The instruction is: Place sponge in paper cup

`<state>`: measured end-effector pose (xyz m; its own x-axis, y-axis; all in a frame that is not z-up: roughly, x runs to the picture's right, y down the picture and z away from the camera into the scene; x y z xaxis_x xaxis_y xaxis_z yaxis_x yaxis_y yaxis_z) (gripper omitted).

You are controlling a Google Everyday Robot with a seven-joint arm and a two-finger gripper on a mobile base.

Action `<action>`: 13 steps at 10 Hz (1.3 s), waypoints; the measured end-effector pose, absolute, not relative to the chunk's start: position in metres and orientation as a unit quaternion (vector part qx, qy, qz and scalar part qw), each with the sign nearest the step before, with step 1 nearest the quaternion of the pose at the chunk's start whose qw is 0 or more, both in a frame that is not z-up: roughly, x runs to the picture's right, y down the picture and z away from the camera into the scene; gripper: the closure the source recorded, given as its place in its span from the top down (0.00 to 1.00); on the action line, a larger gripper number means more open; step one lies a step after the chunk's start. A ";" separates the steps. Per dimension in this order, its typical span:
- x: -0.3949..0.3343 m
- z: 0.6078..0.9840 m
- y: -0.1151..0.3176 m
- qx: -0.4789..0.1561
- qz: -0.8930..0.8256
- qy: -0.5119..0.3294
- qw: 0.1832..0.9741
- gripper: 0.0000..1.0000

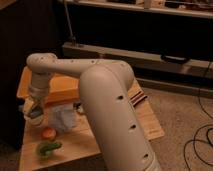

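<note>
My gripper (34,109) hangs over the left edge of the wooden table (145,122), below the arm's white wrist. A small light-blue sponge (36,114) sits between its fingers, so it looks shut on it. A bit of the white paper cup (25,108) shows right beside and under the gripper; most of the cup is hidden by the fingers. I cannot tell whether the sponge touches the cup.
An orange tray (62,86) stands behind the gripper. A crumpled pale cloth (62,120), an orange fruit (48,133) and a green item (48,148) lie to the right and front. My own bulky arm (110,110) covers the table's middle. A dark shelf unit stands behind.
</note>
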<state>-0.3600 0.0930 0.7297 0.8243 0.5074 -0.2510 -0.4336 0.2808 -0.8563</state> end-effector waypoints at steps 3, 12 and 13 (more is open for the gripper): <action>-0.366 0.737 0.094 -0.522 0.294 -0.038 0.800 0.00; -0.373 0.761 0.087 -0.459 0.314 -0.044 0.830 0.00; -0.378 0.762 0.088 -0.448 0.315 -0.043 0.836 0.00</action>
<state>-0.3779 0.0880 0.7622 0.7984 0.5641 -0.2104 -0.4874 0.4005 -0.7759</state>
